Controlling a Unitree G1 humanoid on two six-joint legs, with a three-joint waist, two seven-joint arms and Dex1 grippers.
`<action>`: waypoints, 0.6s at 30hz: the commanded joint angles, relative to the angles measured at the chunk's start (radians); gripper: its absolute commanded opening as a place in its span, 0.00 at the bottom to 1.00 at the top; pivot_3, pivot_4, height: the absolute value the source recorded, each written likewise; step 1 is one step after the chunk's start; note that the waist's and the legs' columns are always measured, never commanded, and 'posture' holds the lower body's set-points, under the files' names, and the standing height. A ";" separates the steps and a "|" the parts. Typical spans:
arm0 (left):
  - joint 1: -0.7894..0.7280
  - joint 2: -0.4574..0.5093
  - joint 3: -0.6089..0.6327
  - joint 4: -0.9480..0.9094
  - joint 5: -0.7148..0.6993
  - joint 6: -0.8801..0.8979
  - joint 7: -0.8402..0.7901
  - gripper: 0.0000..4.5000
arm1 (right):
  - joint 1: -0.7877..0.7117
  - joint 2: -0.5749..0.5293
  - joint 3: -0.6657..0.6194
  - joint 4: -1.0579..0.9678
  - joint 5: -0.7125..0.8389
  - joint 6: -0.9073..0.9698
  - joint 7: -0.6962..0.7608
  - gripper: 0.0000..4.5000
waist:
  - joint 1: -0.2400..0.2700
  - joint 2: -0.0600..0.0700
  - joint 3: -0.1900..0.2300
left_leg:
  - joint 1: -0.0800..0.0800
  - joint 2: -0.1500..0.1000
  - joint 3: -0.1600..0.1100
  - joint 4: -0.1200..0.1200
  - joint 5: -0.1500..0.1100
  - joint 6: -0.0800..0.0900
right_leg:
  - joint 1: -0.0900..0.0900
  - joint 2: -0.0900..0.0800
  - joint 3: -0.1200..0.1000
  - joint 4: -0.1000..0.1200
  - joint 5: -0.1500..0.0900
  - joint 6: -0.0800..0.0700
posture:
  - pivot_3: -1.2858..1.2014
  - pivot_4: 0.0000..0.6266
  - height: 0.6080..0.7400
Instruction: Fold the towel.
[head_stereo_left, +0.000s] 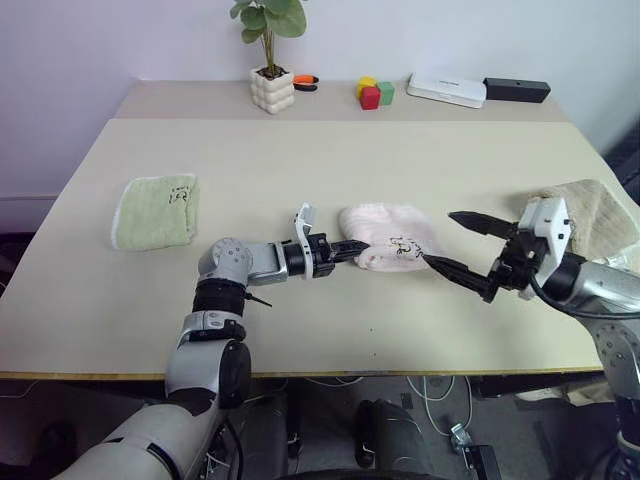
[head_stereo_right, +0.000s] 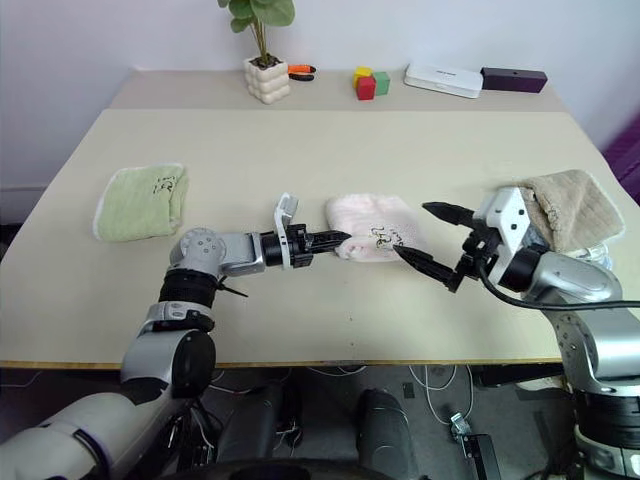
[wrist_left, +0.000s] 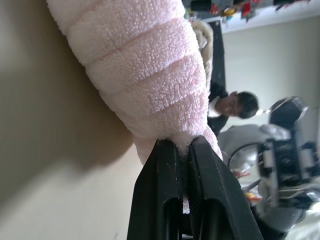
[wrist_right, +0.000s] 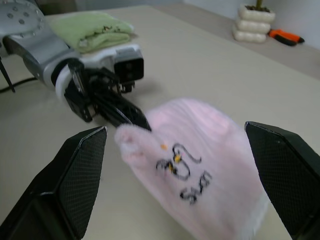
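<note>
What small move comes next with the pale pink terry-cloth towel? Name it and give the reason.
Probably drag the pale pink terry-cloth towel left with the left gripper. The left gripper is already shut on the towel's near-left edge, while the right gripper's fingers stand wide open on either side of the towel's right end, holding nothing.

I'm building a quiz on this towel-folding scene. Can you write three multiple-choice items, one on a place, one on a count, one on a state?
1. Where does the green towel lie, seen from the robot's head?
A. Left of the pink towel
B. Under the plant
C. On the tan towel

2. How many towels are on the table?
A. One
B. Two
C. Three

3. What is the left pincer doing?
A. Standing open above the table
B. Shut on the pink towel's edge
C. Holding the plant pot

Answers:
1 A: it lies on the table's left side.
2 C: green, pink and tan.
3 B: its fingers pinch pink cloth, while the right pincer stands open.
</note>
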 joint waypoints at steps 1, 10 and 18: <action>-0.019 -0.023 0.031 0.027 0.009 -0.064 0.042 0.00 | 0.011 -0.025 -0.048 -0.040 0.009 -0.019 0.010 1.00 | -0.002 0.000 0.000 | 0.000 0.000 0.000 0.000 0.000 0.000 | 0.000 0.000 0.000 0.000 0.000 0.000 | 0.52 0.24 1.00; -0.001 0.075 -0.045 -0.137 0.089 -0.272 -0.041 0.00 | 0.036 -0.030 -0.113 -0.053 0.081 0.008 0.035 1.00 | -0.009 0.000 0.001 | -0.002 0.000 0.001 -0.001 0.000 0.000 | -0.003 0.002 0.000 0.000 0.000 0.000 | 0.52 0.24 1.00; -0.013 0.205 -0.001 -0.207 0.106 -0.399 -0.042 0.00 | -0.035 -0.013 -0.041 -0.042 0.082 0.015 0.024 1.00 | -0.006 -0.001 0.001 | -0.002 0.001 0.001 -0.001 0.000 -0.001 | -0.003 0.002 0.000 0.000 0.000 0.000 | 0.52 0.24 1.00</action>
